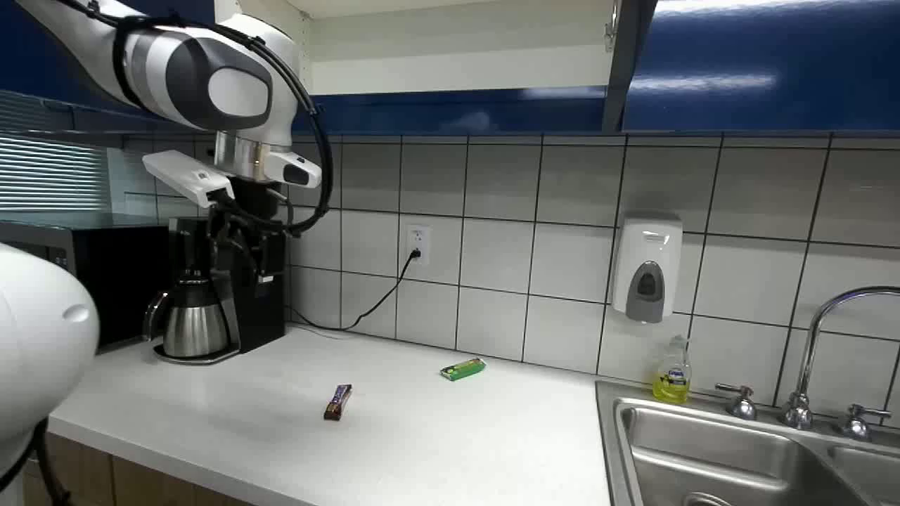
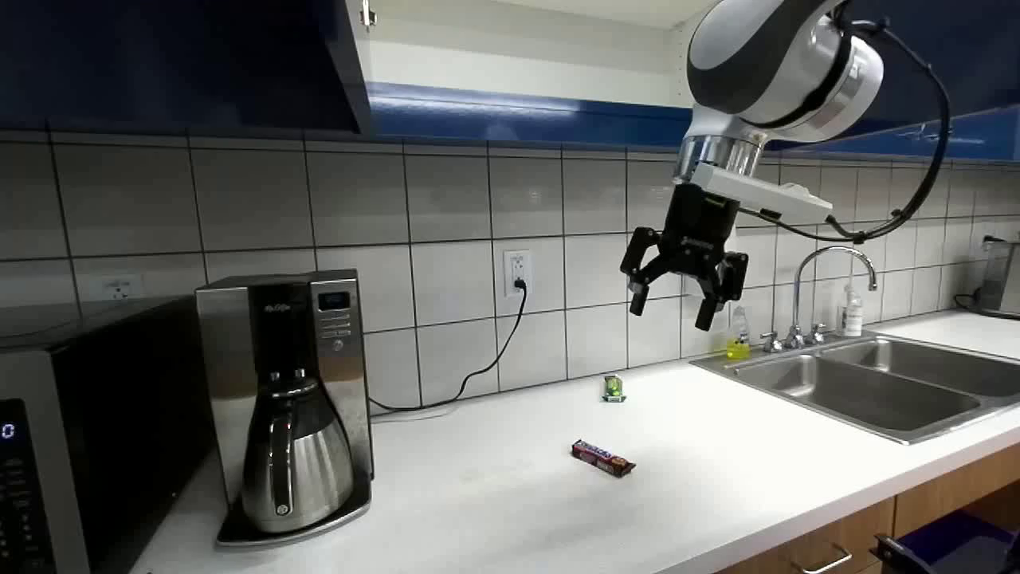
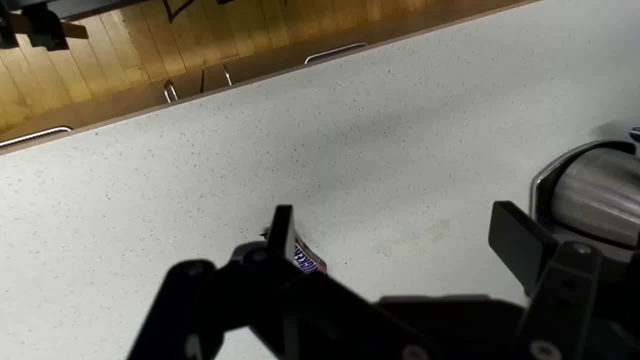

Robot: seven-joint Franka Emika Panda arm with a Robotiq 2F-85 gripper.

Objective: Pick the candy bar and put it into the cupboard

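Note:
The candy bar, a thin dark brown Snickers bar, lies flat on the white counter in both exterior views [image 1: 338, 403] [image 2: 603, 459]. In the wrist view the candy bar [image 3: 309, 259] shows only in part, behind the left finger. My gripper [image 2: 672, 311] hangs well above the counter, fingers pointing down, apart from the bar. In the wrist view the gripper [image 3: 397, 225] is open with nothing between its fingers. The cupboard with blue doors is on the wall above; its whitish interior [image 1: 457, 63] [image 2: 518, 52] is open in both exterior views.
A bright green flat packet [image 1: 463, 369] lies near the tiled wall. A coffee maker [image 2: 339, 375] and a microwave [image 2: 119, 430] stand at one end of the counter. A sink [image 1: 703, 450], a soap bottle [image 1: 673, 376] and a plugged-in cord [image 2: 494, 359] are also there.

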